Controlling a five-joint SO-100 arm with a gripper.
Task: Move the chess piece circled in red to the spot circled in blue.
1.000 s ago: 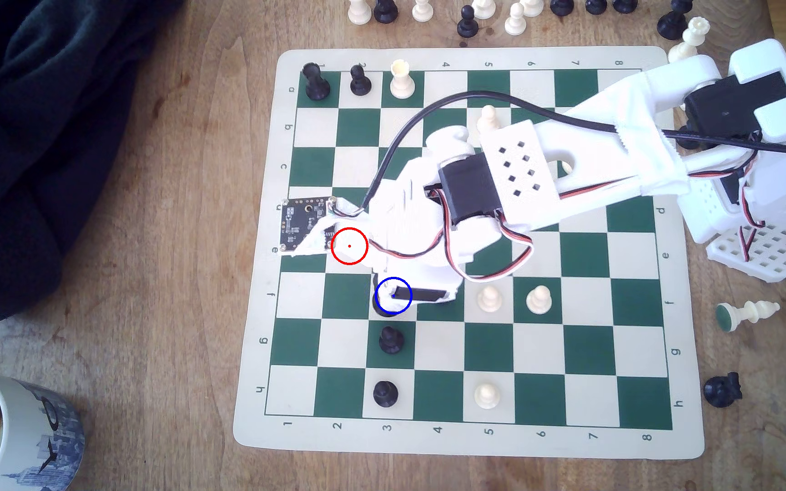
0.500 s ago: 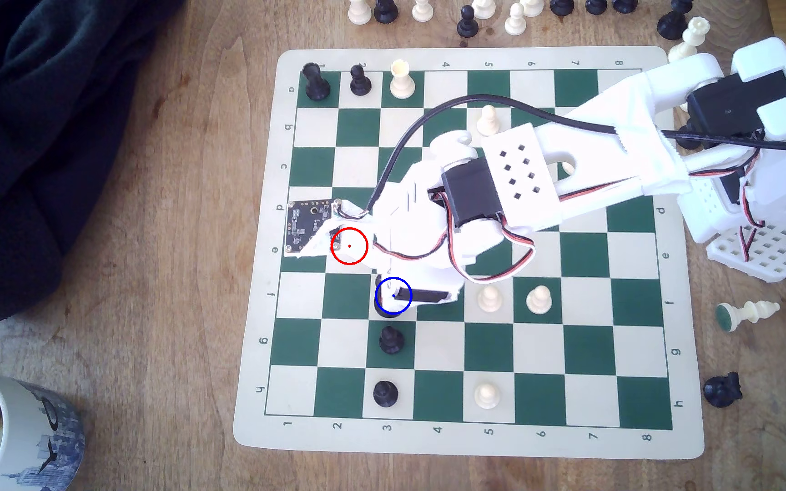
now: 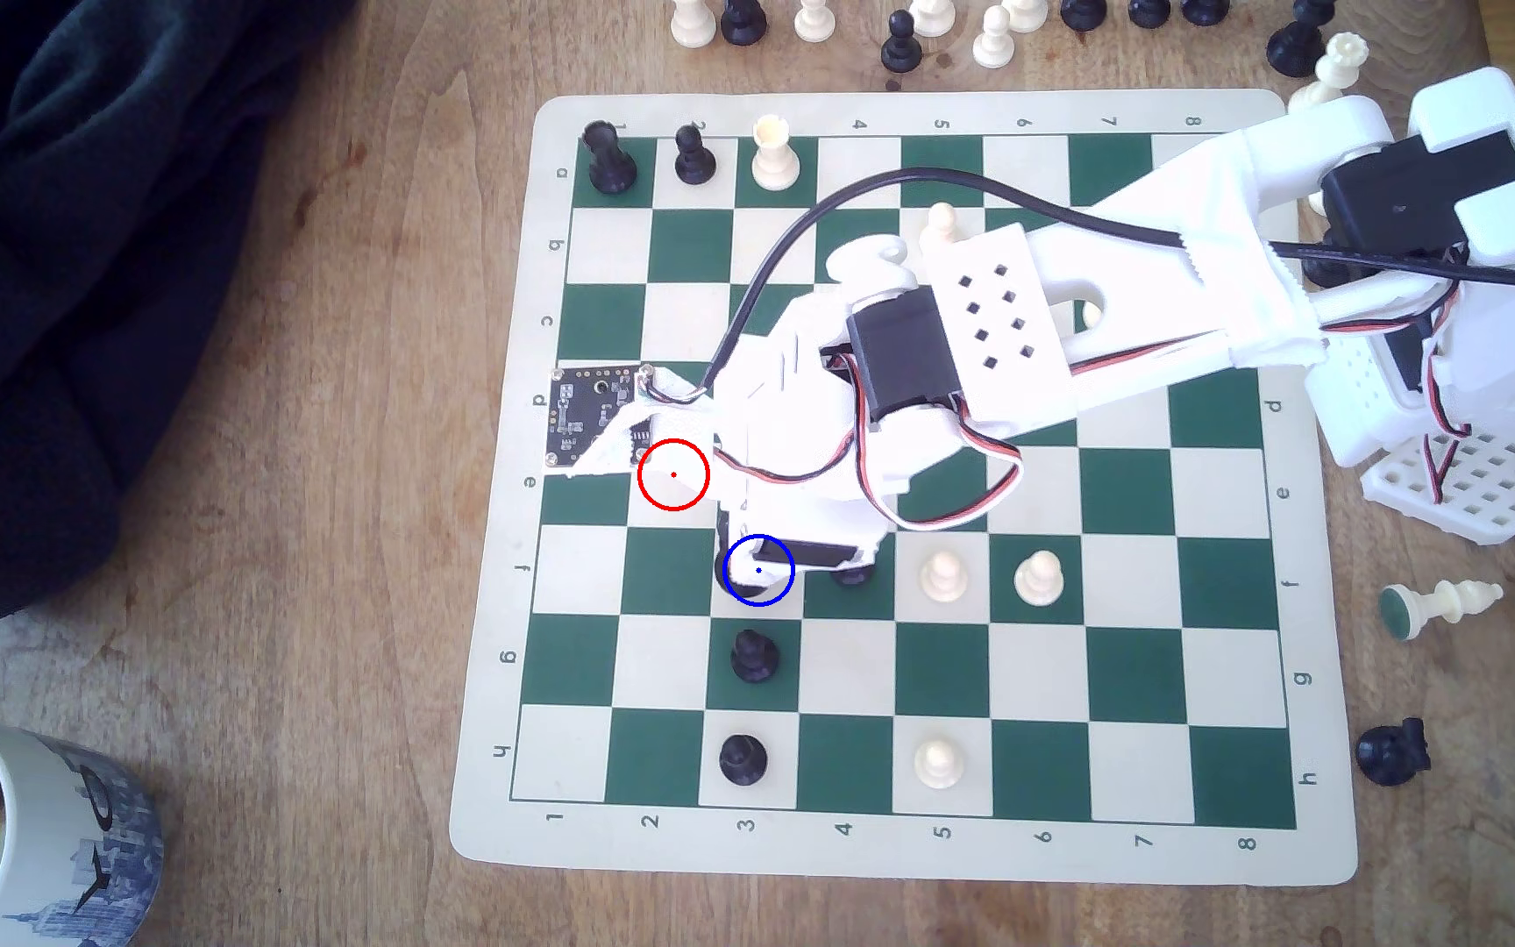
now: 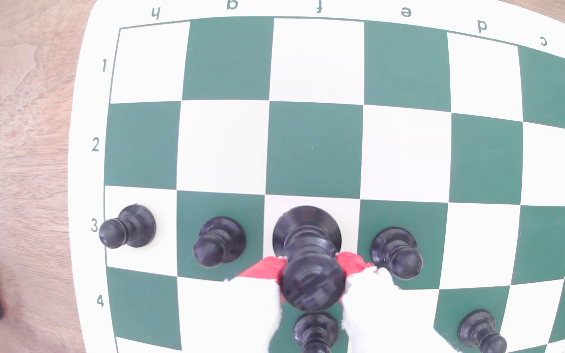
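The tall black chess piece (image 4: 310, 258) with a wide base stands on the cream square f3 (image 4: 349, 214). In the exterior view that square carries the blue ring (image 3: 758, 570), and only a dark sliver of the piece (image 3: 724, 572) shows beside my white gripper (image 3: 767, 557). In the wrist view my gripper (image 4: 311, 270) is shut on the piece, its red pads (image 4: 264, 270) pressing both sides of the head. The red-ringed cream square (image 3: 674, 474) is bare.
Black pawns stand close around the piece on e3 (image 4: 396, 253), g3 (image 4: 218, 241), h3 (image 4: 126, 226) and f4 (image 4: 315, 331). White pawns (image 3: 943, 575) (image 3: 1039, 578) share the row. A mug (image 3: 7, 819), dark cloth (image 3: 52, 273) and spare pieces (image 3: 900, 41) lie off the board.
The arm and wrist camera board have shifted slightly toward the exterior view's top. A black pawn on f4 now peeks out beside the gripper.
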